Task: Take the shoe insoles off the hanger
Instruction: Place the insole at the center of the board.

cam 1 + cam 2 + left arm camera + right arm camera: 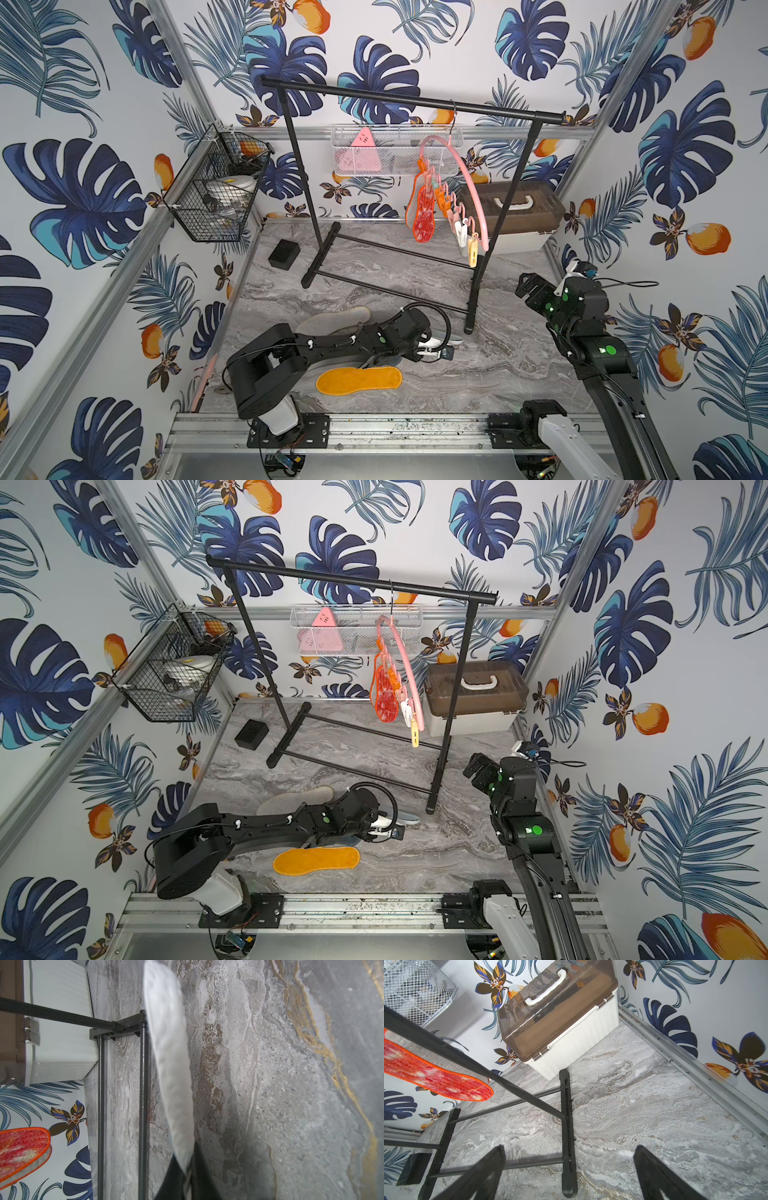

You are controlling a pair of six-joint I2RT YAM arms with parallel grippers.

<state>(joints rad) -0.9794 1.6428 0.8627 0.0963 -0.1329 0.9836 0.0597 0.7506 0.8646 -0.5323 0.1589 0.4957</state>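
Insole (168, 1064), pale grey, sits pinched in the left gripper (188, 1174). Right gripper (569, 1149) gapes empty. Red insoles (424, 216) hang on the hanger (468, 183).

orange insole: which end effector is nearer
Left. Left end effector is just behind the orange insole, gripping a pale insole; right end effector is raised, far off.
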